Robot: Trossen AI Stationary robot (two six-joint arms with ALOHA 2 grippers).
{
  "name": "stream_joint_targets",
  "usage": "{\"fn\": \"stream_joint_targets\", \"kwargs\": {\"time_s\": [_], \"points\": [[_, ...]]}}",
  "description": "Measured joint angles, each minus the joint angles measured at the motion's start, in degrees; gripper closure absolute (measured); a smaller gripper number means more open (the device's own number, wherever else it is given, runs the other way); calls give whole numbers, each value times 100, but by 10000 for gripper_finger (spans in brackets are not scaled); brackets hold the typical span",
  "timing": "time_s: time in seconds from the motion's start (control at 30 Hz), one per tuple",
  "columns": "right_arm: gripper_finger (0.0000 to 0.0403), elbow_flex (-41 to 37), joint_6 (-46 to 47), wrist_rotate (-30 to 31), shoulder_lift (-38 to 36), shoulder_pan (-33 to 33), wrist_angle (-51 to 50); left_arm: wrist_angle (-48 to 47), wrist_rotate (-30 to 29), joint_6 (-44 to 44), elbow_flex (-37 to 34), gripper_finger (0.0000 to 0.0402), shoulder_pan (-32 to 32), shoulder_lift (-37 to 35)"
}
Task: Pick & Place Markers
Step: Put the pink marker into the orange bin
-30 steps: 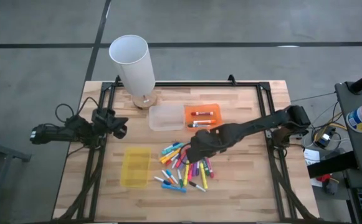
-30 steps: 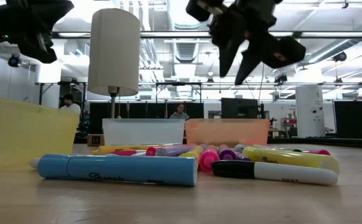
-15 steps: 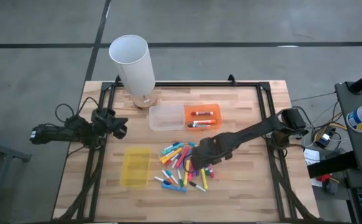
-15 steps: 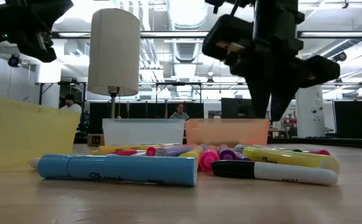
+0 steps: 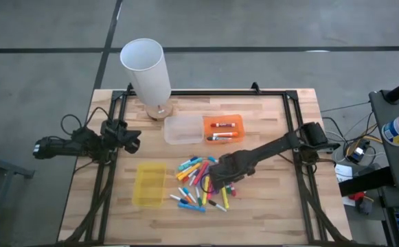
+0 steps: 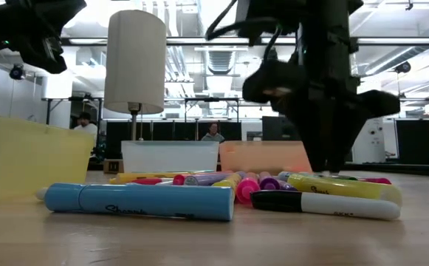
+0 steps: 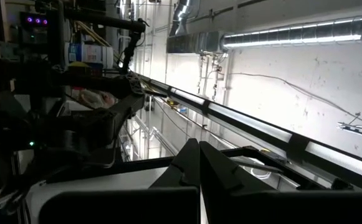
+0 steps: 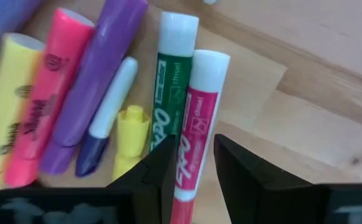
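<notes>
Three trays (image 5: pixel 149 184); two markers (image 5: pixel 222 125) in orange tray (image 5: pixel 235 119).

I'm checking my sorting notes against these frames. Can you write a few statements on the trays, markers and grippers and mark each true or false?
1. The orange tray holds markers. True.
2. The yellow tray is full of markers. False: it looks empty.
3. The right gripper straddles a pink Expo marker in the pile. True.
4. The left gripper is down in the pile. False: it rests at the table's left edge.
5. The white cylinder lies on its side. False: it stands upright.
</notes>
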Motion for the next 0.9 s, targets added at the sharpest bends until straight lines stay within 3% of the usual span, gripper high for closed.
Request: {"fn": "stream_joint_targets", "kwargs": {"time_s": [0.4, 0.63, 0.73, 0.9], "points": [[301, 153, -523, -490, 565, -27, 20, -4, 0, 0, 1, 402, -4, -2], [349, 219, -975, -564, 325, -92, -157, -4, -2, 4, -1, 402, -4, -2], [351, 295, -1044, -470, 14, -158, -229, -7, -4, 4, 0, 402, -4, -2], [351, 295, -1113, 334, -493, -335, -365, -41, -79, 6, 0, 402, -3, 2]]}}
